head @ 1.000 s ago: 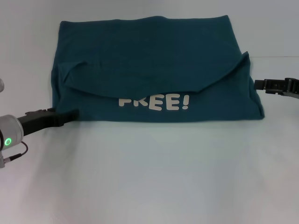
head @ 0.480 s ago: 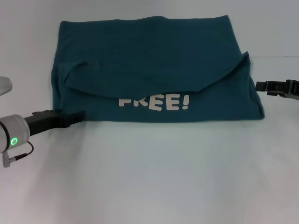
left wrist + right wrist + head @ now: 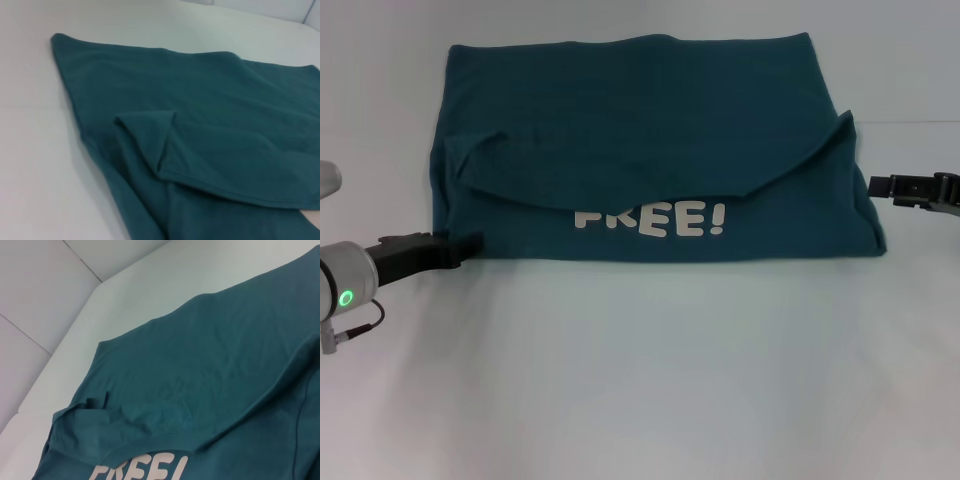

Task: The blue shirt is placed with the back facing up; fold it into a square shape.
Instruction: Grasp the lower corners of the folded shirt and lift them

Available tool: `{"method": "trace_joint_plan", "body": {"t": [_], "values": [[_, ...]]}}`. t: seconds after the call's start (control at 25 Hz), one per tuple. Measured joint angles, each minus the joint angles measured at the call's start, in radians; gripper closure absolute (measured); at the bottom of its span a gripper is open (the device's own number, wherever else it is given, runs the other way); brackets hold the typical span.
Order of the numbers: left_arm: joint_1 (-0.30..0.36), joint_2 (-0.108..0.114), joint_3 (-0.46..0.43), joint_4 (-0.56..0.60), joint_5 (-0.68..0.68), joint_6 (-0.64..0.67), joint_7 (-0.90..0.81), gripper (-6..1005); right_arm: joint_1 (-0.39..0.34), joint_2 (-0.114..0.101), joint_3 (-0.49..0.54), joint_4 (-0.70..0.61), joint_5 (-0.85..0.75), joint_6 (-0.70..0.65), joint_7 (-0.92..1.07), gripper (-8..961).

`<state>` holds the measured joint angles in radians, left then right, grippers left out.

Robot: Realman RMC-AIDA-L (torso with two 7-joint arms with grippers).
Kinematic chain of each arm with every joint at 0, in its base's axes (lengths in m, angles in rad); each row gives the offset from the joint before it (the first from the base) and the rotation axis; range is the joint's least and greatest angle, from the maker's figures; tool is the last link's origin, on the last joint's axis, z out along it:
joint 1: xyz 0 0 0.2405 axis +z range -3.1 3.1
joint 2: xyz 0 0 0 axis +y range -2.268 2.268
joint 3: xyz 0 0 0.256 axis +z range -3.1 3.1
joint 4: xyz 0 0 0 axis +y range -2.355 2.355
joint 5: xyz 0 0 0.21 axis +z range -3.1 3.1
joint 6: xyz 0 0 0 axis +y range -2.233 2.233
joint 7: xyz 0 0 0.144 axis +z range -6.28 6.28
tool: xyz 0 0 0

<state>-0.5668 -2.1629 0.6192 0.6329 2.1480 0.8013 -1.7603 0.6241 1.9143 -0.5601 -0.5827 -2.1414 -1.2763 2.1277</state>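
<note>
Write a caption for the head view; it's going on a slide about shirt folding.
Partly folded blue shirt on a white table, left pincer at its near corner, right pincer beside its other edge.

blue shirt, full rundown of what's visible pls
The blue shirt is dark teal, soft matte fabric, lying flat on the white table, partly folded into a wide rectangle. A curved flap is folded over its near half, partly covering white lettering reading "FREE!". The left gripper sits at its near-left corner, contact unclear. The right gripper hangs just off its right edge, apart.
</note>
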Motion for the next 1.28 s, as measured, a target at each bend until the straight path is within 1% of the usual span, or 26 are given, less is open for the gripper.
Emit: {"method": "trace_joint_plan", "body": {"t": [0.12, 0.24, 0.64, 0.84, 1.08, 1.28], "values": [[-0.003, 0.0, 0.002, -0.001, 0.003, -0.012, -0.009, 343, -0.001, 0.0, 0.0, 0.0, 0.001, 0.0, 0.0, 308], [-0.005, 0.0, 0.007, -0.001, 0.019, -0.022, -0.024, 587, -0.004, 0.0, 0.001, 0.0, 0.002, 0.0, 0.0, 308], [-0.007, 0.0, 0.01, 0.002, 0.03, -0.04, -0.036, 1002, -0.007, 0.0, -0.003, 0.0, 0.0, 0.001, 0.0, 307], [-0.005, 0.0, 0.01, 0.005, 0.03, -0.036, -0.041, 1001, -0.015, -0.009, -0.01, -0.001, -0.048, 0.0, 0.004, 308], [0.008, 0.0, 0.01, 0.025, 0.03, -0.01, -0.05, 999, -0.03, -0.01, -0.011, -0.006, -0.094, 0.003, 0.022, 309], [0.024, 0.002, 0.009, 0.067, 0.03, 0.043, -0.072, 999, -0.034, 0.005, -0.013, -0.005, -0.095, 0.05, 0.015, 311]]}}
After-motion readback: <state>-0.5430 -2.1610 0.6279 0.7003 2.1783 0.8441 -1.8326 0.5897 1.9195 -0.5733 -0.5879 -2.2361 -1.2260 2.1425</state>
